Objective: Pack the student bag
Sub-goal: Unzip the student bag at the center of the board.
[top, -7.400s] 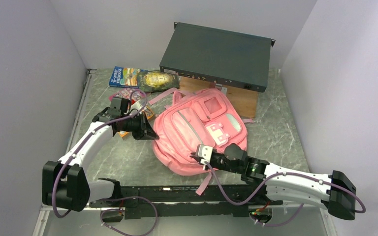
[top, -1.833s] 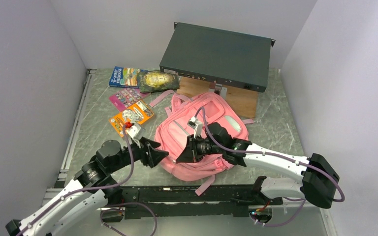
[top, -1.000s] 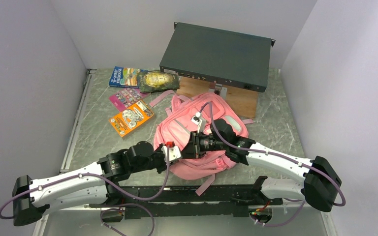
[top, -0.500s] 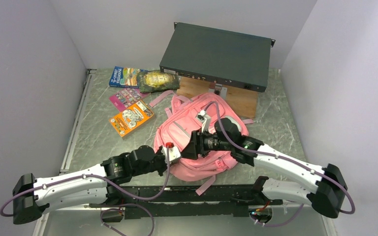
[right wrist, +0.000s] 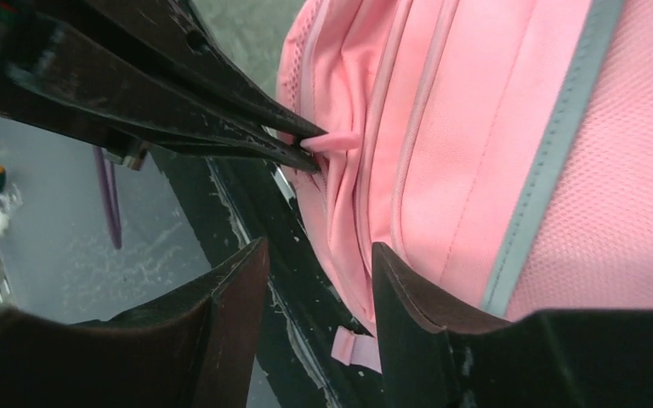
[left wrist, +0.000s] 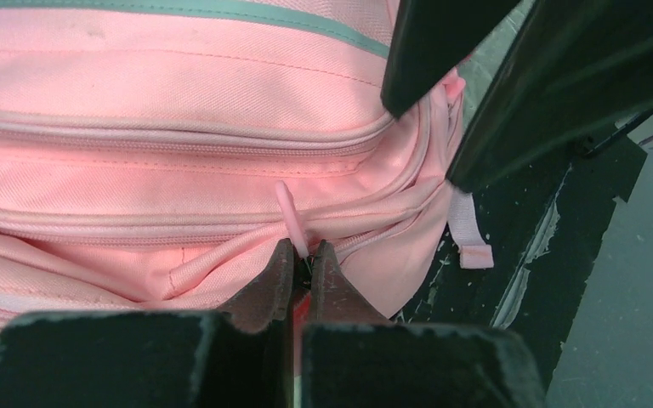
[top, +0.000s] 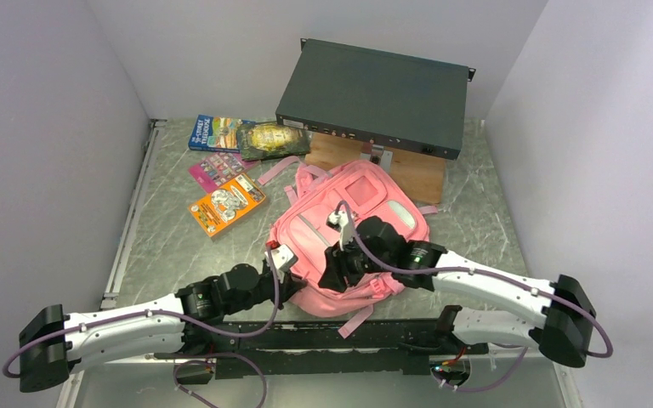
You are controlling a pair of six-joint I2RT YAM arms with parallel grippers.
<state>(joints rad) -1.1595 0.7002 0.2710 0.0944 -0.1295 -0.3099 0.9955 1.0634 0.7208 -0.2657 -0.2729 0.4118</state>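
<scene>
Zip pull (left wrist: 289, 212) is pinched by left gripper (left wrist: 300, 263) on the student bag (top: 349, 221) side facing the table (top: 178, 255) near edge; right gripper (right wrist: 319, 255) part-open, empty, alongside

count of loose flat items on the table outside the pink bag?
4, all left of the student bag: blue book at the back, dark green packet beside it, pink sheet in front of them, orange booklet nearest. The bag could hide more.
</scene>
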